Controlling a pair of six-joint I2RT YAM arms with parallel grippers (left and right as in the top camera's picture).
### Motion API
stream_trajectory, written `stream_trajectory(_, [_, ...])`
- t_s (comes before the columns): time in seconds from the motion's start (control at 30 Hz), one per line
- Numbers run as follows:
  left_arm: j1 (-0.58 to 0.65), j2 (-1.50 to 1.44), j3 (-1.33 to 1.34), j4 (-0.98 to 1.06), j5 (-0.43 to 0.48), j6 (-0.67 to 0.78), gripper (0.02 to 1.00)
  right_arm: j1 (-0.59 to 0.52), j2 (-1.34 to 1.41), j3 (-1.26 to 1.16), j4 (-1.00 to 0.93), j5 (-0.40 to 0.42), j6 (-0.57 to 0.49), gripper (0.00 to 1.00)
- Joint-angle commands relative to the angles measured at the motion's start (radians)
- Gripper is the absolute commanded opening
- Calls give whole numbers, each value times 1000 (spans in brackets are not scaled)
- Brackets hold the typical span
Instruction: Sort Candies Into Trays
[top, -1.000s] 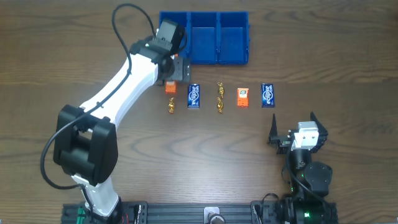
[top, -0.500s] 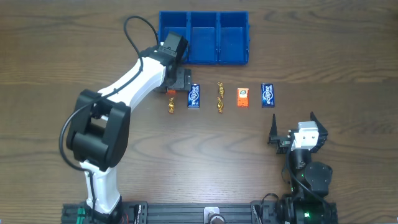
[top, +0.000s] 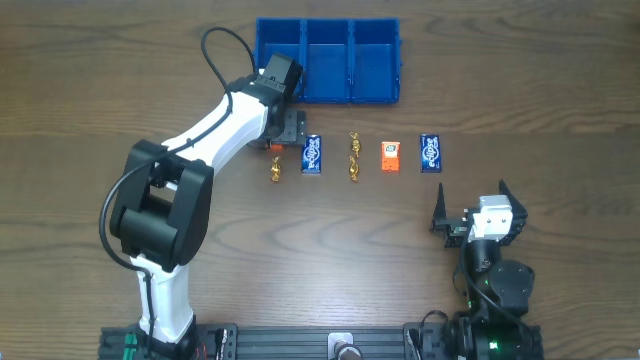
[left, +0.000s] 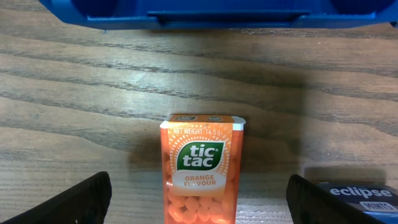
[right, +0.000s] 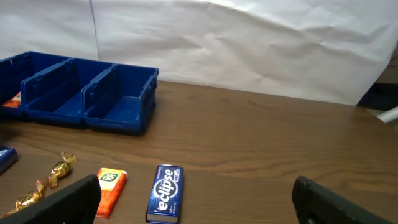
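Orange box between spread fingers, near tray edge.

A flat orange plastic candy box is lying at the frame's lower centre on the brown wooden table, between wide-apart black fingers that are not touching it. A blue plastic tray is spanning the top edge, and a dark blue gum pack is peeking in at lower right.

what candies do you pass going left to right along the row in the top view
gold candy → blue gum pack → pair of gold candies → orange mint box → second blue gum pack
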Motion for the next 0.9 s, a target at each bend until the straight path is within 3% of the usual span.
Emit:
stream_trajectory(0.03, [18, 22, -3, 0, 8, -12, 901, 0, -2, -1, -9, 4, -14, 998])
stream_trajectory(0.63, [27, 58, -3, 2, 18, -11, 873, 0, -2, -1, -9, 4, -13, 998])
stream_trajectory(0.9, [27, 58, -3, 10, 18, -11, 691, 0, -2, -1, -9, 4, -14, 998])
